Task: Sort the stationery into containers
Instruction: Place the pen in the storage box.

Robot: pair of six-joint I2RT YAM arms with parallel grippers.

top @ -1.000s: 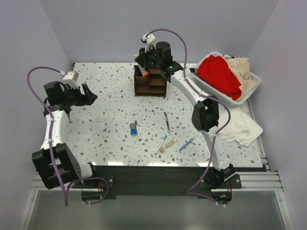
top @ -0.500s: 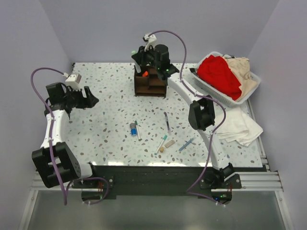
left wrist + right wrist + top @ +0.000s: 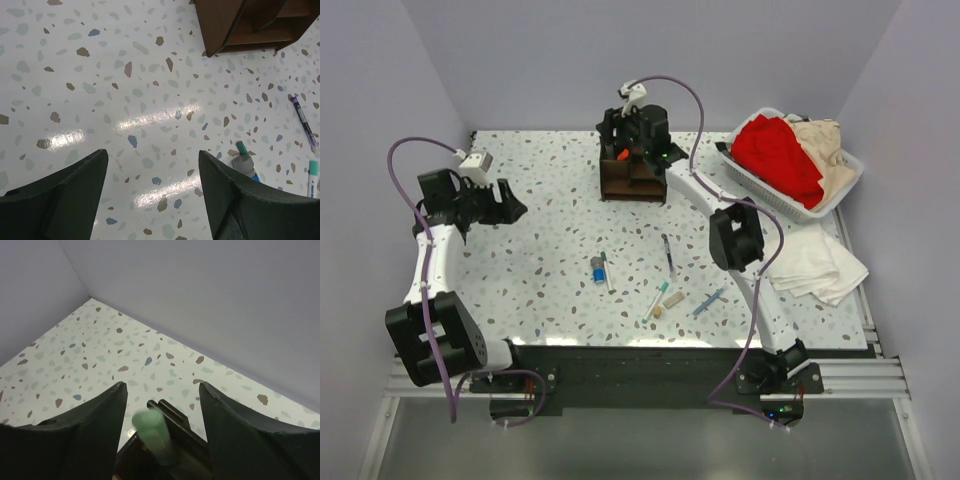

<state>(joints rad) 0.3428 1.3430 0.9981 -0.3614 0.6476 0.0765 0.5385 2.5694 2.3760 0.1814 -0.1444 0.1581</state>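
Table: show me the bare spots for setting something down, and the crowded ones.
Bare: the wide stretch from the left gripper across to the organiser, and the near-left corner. Crowded: the pens near front centre; basket and cloth fill the right edge.

The green marker (image 3: 152, 435) in the right wrist view is blurred, its lower end out of sight. The left wrist view's top edge crops the organiser (image 3: 240, 25), and its right edge cuts the teal-tipped marker (image 3: 313, 179). From above, the right end effector (image 3: 625, 140) covers the organiser's rear cubbies.

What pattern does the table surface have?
White with scattered brown, grey-green and blue flecks, like terrazzo; the left wrist view shows the table best.
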